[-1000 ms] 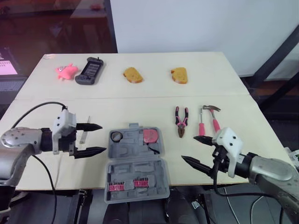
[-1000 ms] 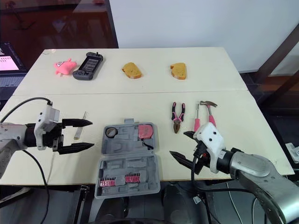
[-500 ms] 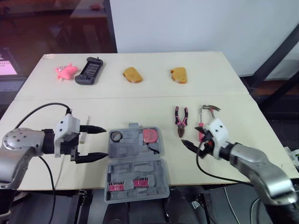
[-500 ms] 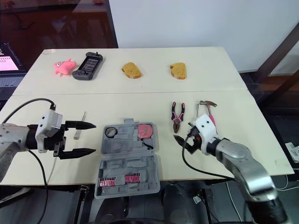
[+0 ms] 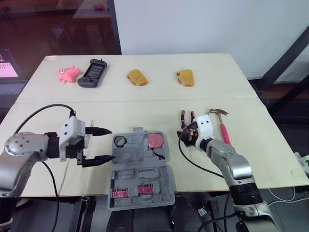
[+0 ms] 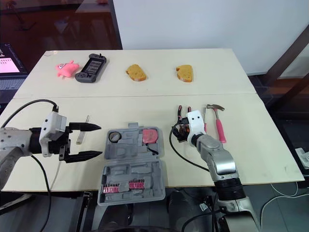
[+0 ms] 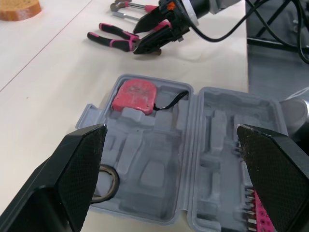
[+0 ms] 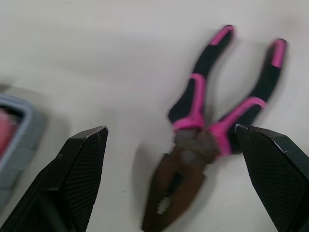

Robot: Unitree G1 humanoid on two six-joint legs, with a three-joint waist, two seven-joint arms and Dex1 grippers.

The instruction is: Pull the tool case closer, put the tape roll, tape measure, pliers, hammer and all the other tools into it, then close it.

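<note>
Catches the right gripper (image 5: 186,134) at centre right of the head view, fingers spread wide on either side of the pliers (image 8: 198,145), gripping nothing. Shows the pink-and-black handles fanned toward the upper frame and the steel head flat on the table (image 5: 145,108) between the parted fingers. Finds the hammer (image 5: 223,126) just to the right, untouched. Places the open tool case (image 5: 130,155) at lower centre, close to the near table edge, with the tape roll (image 5: 120,141) and red tape measure (image 5: 155,140) already seated in its upper tray. Leaves the left gripper (image 5: 108,144) at centre left, likewise parted and empty, just beside the case. Looks like the pliers pick-up. Calls next for closing squarely near the joint, lifting clear, then carrying left to a vacant moulded slot.
</note>
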